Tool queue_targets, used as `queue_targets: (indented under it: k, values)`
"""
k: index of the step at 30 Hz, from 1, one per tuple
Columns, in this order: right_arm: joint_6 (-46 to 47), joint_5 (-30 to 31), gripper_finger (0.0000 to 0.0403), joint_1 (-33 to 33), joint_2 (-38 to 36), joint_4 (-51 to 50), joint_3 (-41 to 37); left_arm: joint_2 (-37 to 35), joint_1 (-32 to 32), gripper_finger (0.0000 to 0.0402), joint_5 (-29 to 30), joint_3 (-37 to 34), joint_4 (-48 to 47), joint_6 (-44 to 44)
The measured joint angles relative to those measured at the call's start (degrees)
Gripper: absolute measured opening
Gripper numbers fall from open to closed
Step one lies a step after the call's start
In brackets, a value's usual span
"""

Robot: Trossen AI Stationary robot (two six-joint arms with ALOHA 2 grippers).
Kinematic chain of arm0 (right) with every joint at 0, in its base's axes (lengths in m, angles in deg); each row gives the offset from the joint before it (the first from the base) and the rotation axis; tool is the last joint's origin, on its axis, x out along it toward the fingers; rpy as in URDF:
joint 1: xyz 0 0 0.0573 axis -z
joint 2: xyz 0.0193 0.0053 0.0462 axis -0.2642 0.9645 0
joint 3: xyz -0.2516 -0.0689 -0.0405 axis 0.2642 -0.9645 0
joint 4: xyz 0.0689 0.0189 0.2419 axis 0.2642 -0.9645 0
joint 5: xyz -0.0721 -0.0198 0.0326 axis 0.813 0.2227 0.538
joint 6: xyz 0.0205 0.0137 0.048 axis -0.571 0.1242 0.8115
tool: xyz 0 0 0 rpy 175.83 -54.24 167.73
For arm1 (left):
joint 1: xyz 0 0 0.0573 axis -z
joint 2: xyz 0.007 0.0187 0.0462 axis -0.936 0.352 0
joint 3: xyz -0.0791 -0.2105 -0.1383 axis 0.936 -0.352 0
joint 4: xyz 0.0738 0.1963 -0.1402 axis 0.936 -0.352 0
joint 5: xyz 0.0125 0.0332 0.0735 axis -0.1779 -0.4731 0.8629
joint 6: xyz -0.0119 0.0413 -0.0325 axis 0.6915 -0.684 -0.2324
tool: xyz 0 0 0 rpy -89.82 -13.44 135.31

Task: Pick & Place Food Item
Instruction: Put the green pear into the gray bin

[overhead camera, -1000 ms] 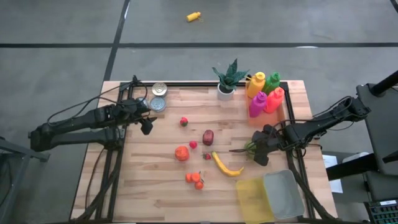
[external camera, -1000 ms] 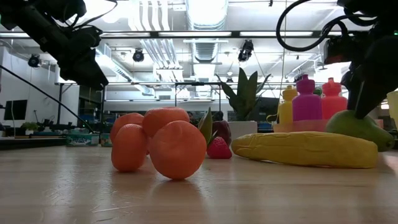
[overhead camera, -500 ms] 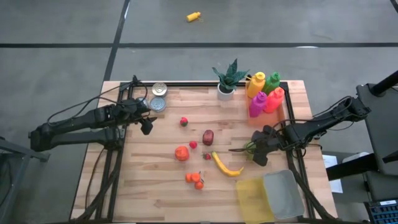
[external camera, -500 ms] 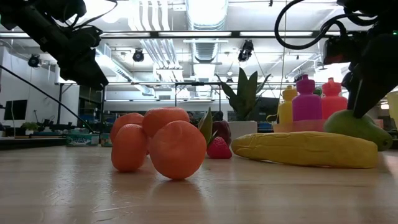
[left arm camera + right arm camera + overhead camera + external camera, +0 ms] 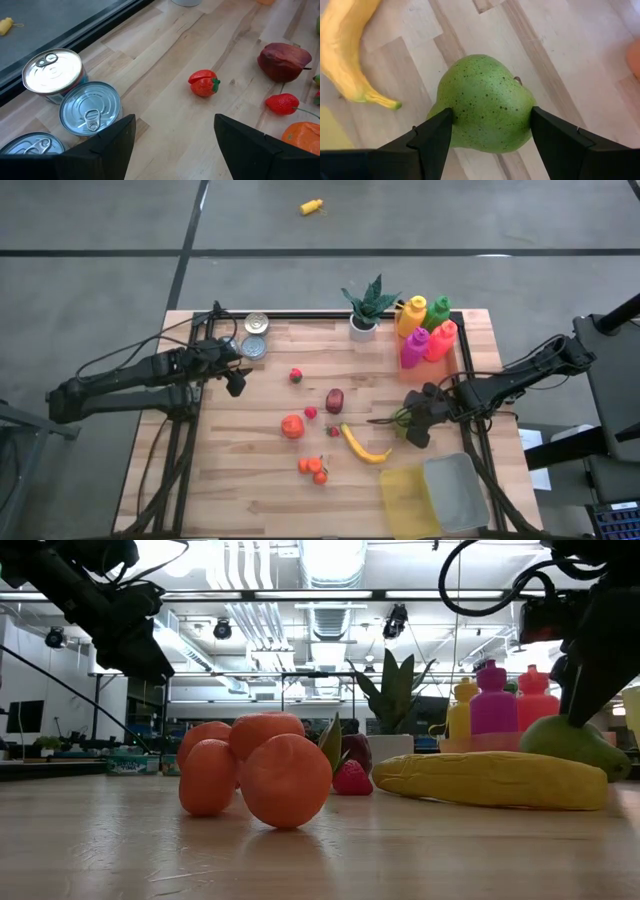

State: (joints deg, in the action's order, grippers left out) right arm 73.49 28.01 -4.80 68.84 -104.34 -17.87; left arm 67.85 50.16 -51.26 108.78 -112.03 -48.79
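A green pear [image 5: 485, 105] lies near the table's right edge, beside the yellow banana [image 5: 362, 445]; my right gripper [image 5: 491, 116] is shut on it. In the low view the pear [image 5: 570, 745] sits low behind the banana [image 5: 490, 780], which hides its underside. My left gripper [image 5: 238, 380] hangs open above the table's far left part, near the tin cans [image 5: 90, 107], with nothing between its fingers. Oranges [image 5: 314, 468], a strawberry [image 5: 296, 376] and a dark red fruit [image 5: 334, 400] lie on the wood mid-table. My right gripper pinches the pear's wide body between its two fingers, one on each flank [image 5: 451, 112]. The fingers slant down steeply from above, from the table's right side. The pear's stem end [image 5: 518, 80] points away from the wrist. Whether its underside rests on the wood, I cannot tell.
A yellow tray [image 5: 408, 498] and a clear bin [image 5: 455, 490] stand at the near right corner. Coloured bottles [image 5: 428, 330] and a potted plant [image 5: 366, 308] stand at the far right. The near left of the wooden table [image 5: 230, 480] is bare.
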Motion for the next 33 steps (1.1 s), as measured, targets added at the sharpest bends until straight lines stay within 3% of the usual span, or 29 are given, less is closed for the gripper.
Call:
queue_targets:
  k: [11,21,30,33]
  values:
    - [0.0,0.4,0.0251,0.0,0.0,-5.7,4.6,0.0,0.0,0.0275,0.0,0.0,0.0,0.0]
    - [0.4,1.2,0.0251,0.0,0.0,-5.8,4.3,0.0,0.0,0.0275,0.0,0.0,0.0,0.0]
    - [6.3,1.3,0.0251,0.0,0.0,-3.5,5.1,0.0,0.0,0.0275,0.0,0.0,0.0,0.0]
    - [12.8,2.0,0.0251,0.0,0.0,-4.4,5.5,0.0,0.0,0.0275,0.0,0.0,0.0,0.0]
